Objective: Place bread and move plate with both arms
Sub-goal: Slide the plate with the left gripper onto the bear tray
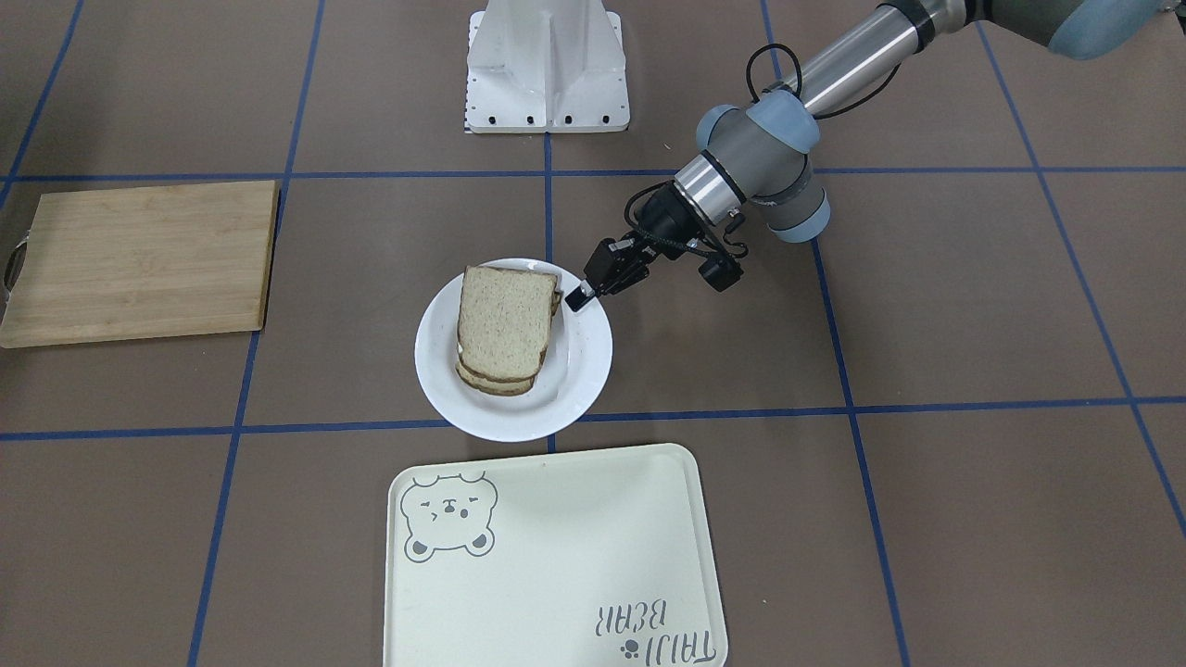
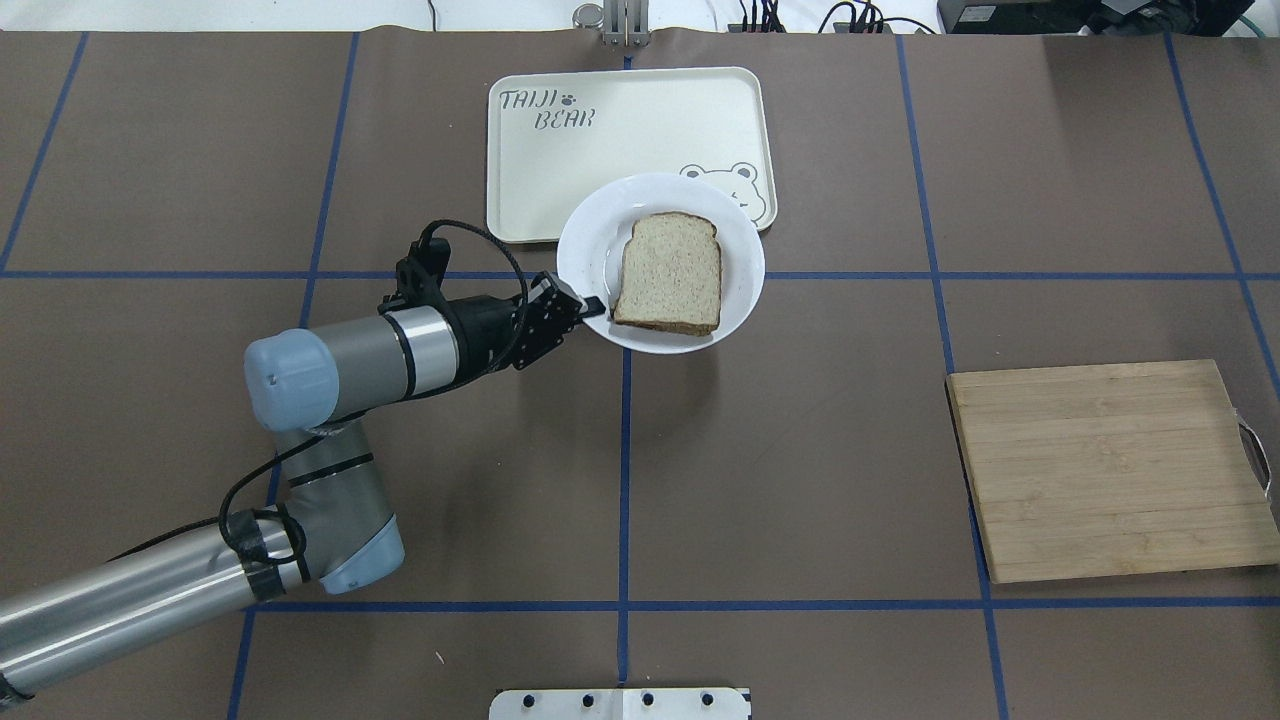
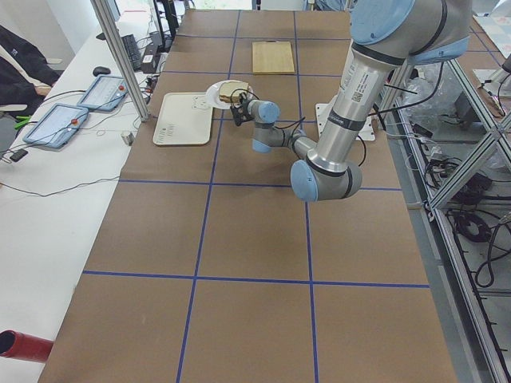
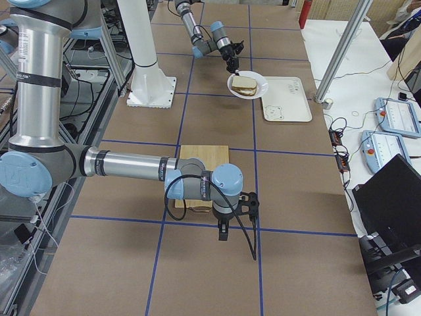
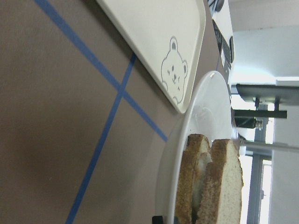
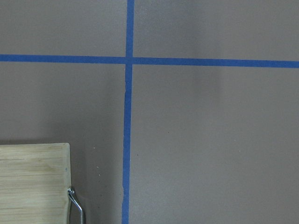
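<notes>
A white plate (image 1: 576,371) (image 2: 746,250) carries a stack of two slices, and the top one is the plain speckled bread (image 1: 505,320) (image 2: 670,272). My left gripper (image 1: 579,298) (image 2: 590,305) is shut on the plate's rim on the robot's side. The plate looks held just above the table, and in the overhead view its far edge overlaps the tray's corner. Close up in the left wrist view, the plate (image 5: 201,107) and the bread (image 5: 226,186) appear edge-on. My right gripper (image 4: 223,232) points down beside the cutting board; it is open.
A cream bear-print tray (image 1: 556,556) (image 2: 620,130) lies just beyond the plate. A wooden cutting board (image 1: 139,259) (image 2: 1110,470) with a metal handle (image 6: 74,205) sits on the robot's right. The white base block (image 1: 547,69) stands at the robot's edge.
</notes>
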